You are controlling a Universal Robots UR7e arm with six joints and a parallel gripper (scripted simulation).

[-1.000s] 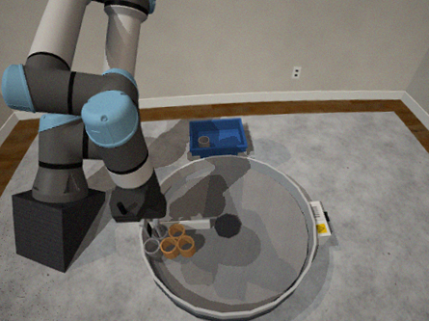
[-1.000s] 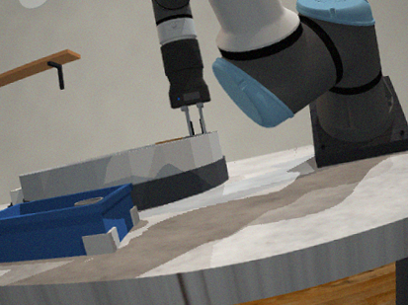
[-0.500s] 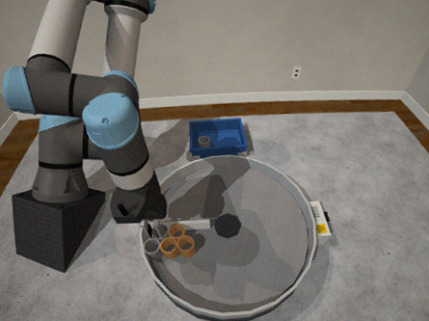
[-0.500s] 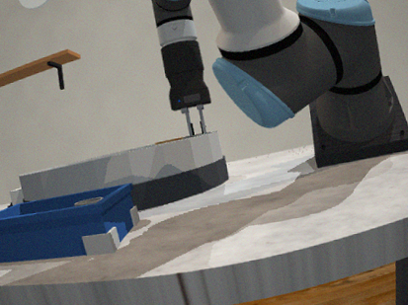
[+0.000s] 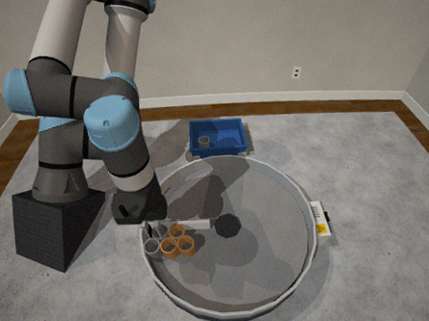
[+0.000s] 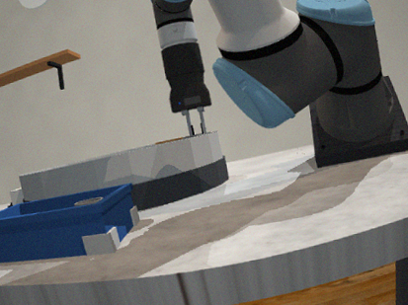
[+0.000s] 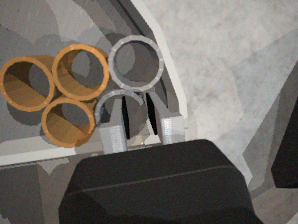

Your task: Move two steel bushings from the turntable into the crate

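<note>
In the turntable (image 5: 277, 274) (image 6: 84, 176), two steel bushings stand upright near the rim by the arm: one (image 5: 152, 254) (image 7: 111, 63) is uncovered, the other (image 5: 163, 231) (image 7: 120, 92) is partly hidden by the fingers. My gripper (image 5: 154, 229) (image 6: 198, 132) (image 7: 137, 107) is partly open and empty, pointing down above the second one. In the wrist view one finger overlaps its opening, the other its outer side. Three orange bushings (image 5: 170, 255) (image 7: 65, 85) stand beside them. One steel bushing (image 5: 204, 144) (image 6: 88, 202) is in the blue crate (image 5: 220, 149) (image 6: 37, 233).
The turntable's raised rim (image 5: 314, 247) runs close beside the fingers. A pale bar (image 5: 193, 224) reaches from near the bushings towards the dark hub (image 5: 227, 225). The crate is behind the turntable, and a labelled box (image 5: 320, 213) is at its right edge.
</note>
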